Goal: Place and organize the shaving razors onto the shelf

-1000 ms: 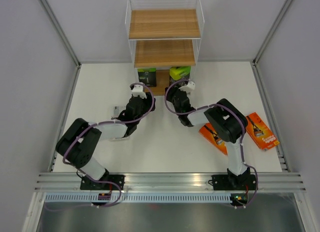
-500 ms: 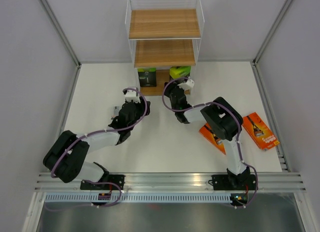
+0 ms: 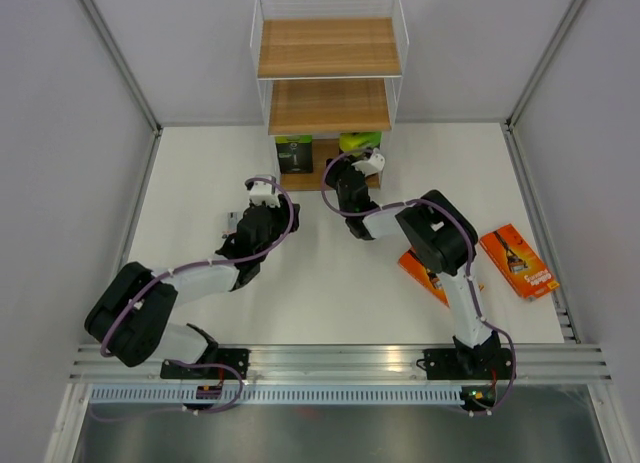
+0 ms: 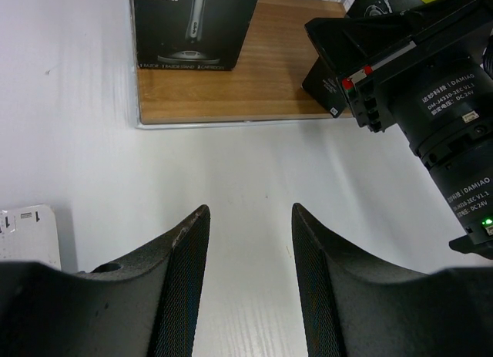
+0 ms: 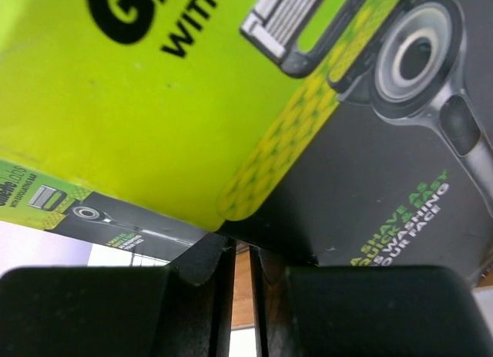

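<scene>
The shelf [image 3: 328, 48] stands at the table's far middle, and its lowest board [image 4: 254, 87] lies on the table. One black and lime razor pack [image 3: 293, 153] stands on that board's left; it also shows in the left wrist view [image 4: 192, 25]. My right gripper [image 3: 347, 169] is shut, with its tips [image 5: 243, 245] against the lower edge of the second black and lime pack [image 5: 231, 102], which leans on the board's right [image 3: 358, 143]. My left gripper [image 3: 270, 183] is open and empty above bare table [image 4: 250, 218], short of the board.
Two orange packs lie at the right, one [image 3: 518, 261] in the open and one [image 3: 420, 268] partly under the right arm. A small pale pack [image 3: 232, 223] lies beside the left arm and shows in the left wrist view [image 4: 27, 234]. The right wrist [image 4: 431, 102] crowds the shelf front.
My left arm has pulled back from the shelf toward the near left. My right gripper has edged closer to the shelf at the leaning pack.
</scene>
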Tool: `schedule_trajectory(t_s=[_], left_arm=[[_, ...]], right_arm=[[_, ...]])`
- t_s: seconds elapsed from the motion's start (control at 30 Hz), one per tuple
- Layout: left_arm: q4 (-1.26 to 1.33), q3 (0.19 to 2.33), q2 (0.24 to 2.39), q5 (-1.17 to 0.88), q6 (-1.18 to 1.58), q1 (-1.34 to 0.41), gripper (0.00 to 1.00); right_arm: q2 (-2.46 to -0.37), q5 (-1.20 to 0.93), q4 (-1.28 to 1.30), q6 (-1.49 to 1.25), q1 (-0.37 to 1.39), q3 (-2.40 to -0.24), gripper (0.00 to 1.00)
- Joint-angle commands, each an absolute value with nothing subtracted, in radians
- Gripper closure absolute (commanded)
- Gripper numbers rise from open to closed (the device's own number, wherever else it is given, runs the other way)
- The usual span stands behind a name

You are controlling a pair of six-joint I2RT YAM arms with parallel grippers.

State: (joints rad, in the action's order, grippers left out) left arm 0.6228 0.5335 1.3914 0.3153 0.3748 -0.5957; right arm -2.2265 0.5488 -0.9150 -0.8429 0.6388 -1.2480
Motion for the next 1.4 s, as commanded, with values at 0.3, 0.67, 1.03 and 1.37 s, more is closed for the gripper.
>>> schedule_trajectory(t_s=[0.3, 0.67, 1.03, 1.37], left_arm=[[0.658, 0.499, 1.327, 0.334, 0.356, -0.594, 0.47], [0.653, 0.419, 1.244, 0.342, 0.387, -0.592, 0.46], [0.66, 0.413, 1.241, 0.347, 0.374, -0.594, 0.46], [0.666, 0.417, 1.259, 0.364, 0.342, -0.594, 0.46]], right_arm=[[-2.099, 0.535, -0.904, -0.842, 0.673, -1.123, 0.55], [-1.892, 0.5, -0.701, -0.671, 0.704, -1.006, 0.37], [-1.908, 0.612, -0.359, -0.368, 0.706, -1.173, 0.24], [-2.008, 0.672, -0.363, -0.322, 0.686, -1.278, 0.15]])
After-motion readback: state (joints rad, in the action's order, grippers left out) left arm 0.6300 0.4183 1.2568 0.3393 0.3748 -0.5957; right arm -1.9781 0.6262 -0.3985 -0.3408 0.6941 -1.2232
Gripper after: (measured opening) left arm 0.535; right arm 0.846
